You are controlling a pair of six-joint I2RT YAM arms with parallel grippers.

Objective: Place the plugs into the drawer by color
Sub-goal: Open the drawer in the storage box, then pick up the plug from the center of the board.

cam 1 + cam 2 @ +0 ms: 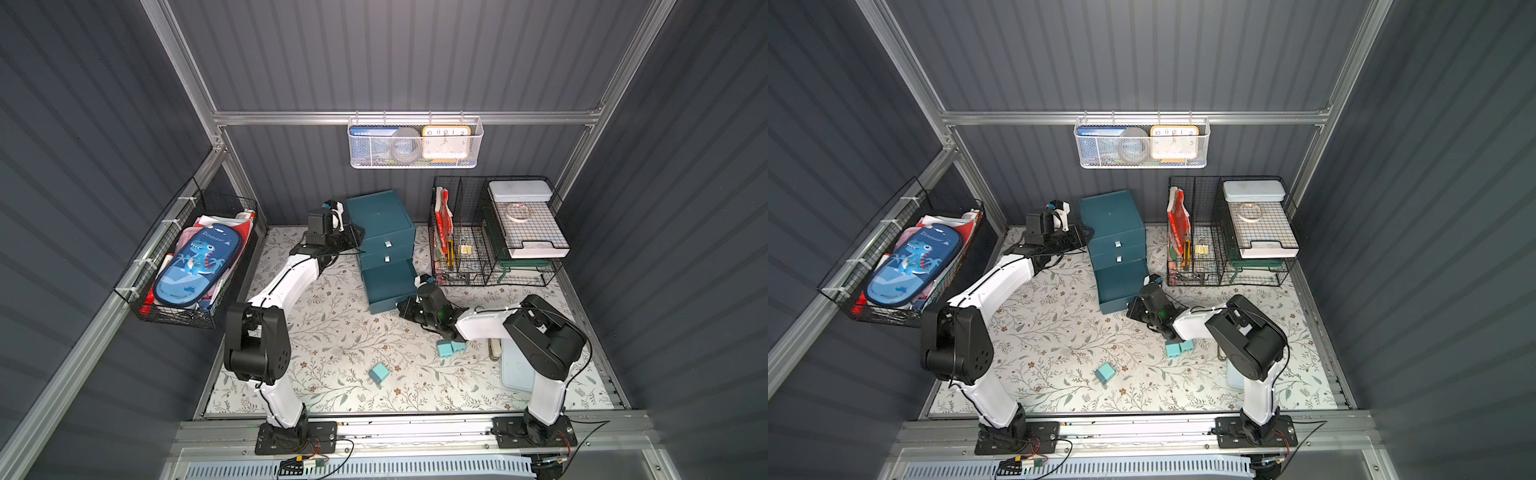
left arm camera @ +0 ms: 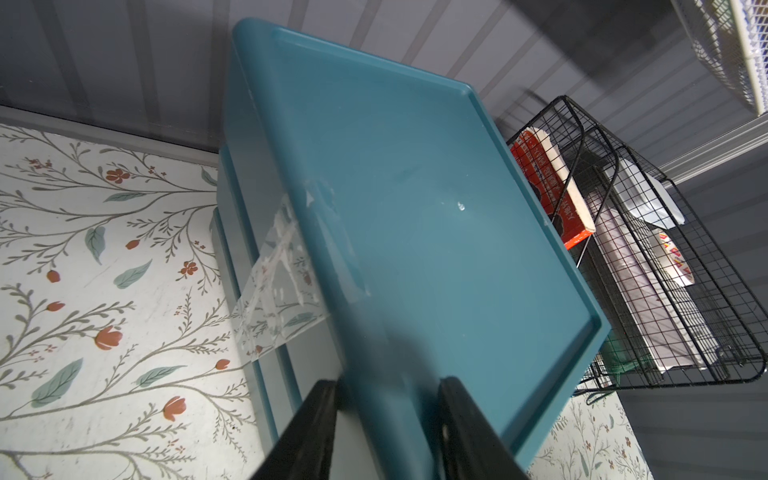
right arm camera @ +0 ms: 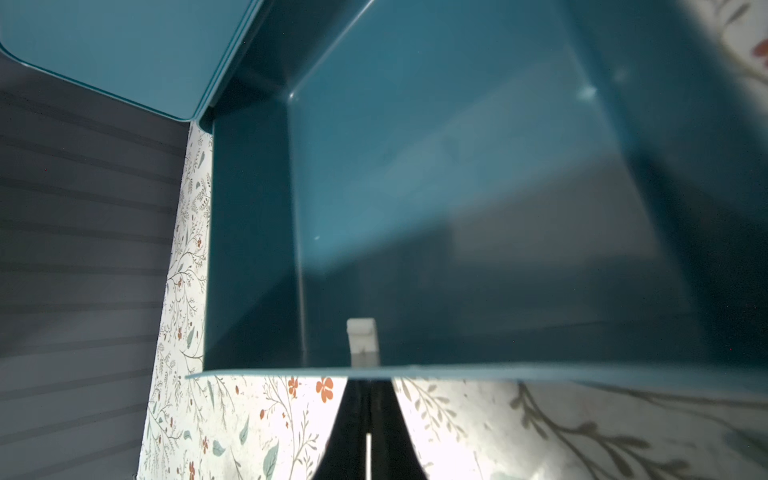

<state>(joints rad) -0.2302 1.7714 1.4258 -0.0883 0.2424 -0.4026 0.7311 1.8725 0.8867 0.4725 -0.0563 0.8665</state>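
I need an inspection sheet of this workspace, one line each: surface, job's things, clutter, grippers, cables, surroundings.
Surface: floral mat, no spill seen.
Job's things: cabinet upright; bottom drawer pulled out, no plug seen inside; lone plug and plug pair on the mat.
Clutter: stapler and pale tray partly under the right arm; tape on the cabinet's side.
Grippers: right gripper shut at the drawer's tab; left gripper astride the cabinet's top edge, grip unclear.
Cables: loose wires at the arm bases.
Surroundings: wire organizer, side basket, wall basket.
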